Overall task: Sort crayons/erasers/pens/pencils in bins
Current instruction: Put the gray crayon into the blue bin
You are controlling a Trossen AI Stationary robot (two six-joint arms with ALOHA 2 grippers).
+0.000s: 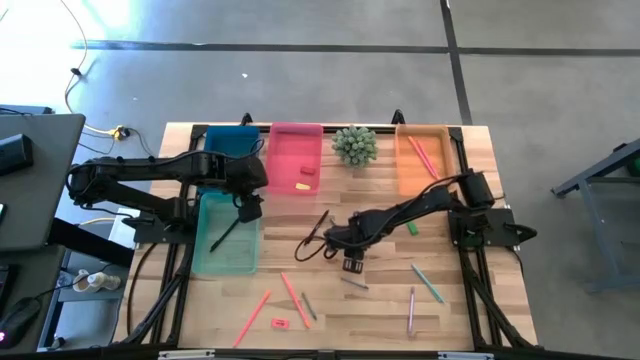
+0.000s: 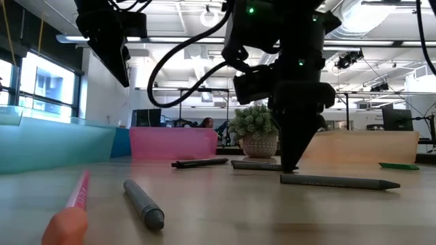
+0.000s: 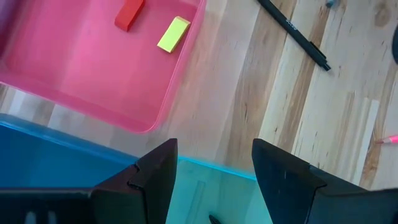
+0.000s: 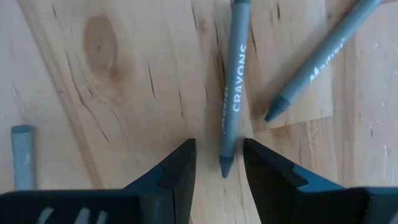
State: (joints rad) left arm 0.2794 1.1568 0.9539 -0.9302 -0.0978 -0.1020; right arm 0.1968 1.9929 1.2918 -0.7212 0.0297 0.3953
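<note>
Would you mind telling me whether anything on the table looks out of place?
A small potted plant stands in the row of bins, between the pink bin and the orange bin; it is no stationery.

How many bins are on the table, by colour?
blue bin: 1
pink bin: 1
orange bin: 1
teal bin: 1
Total: 4

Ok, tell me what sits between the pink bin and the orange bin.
In the high view, a round spiky green plant stands between the pink bin and the orange bin, at the table's far edge.
</note>
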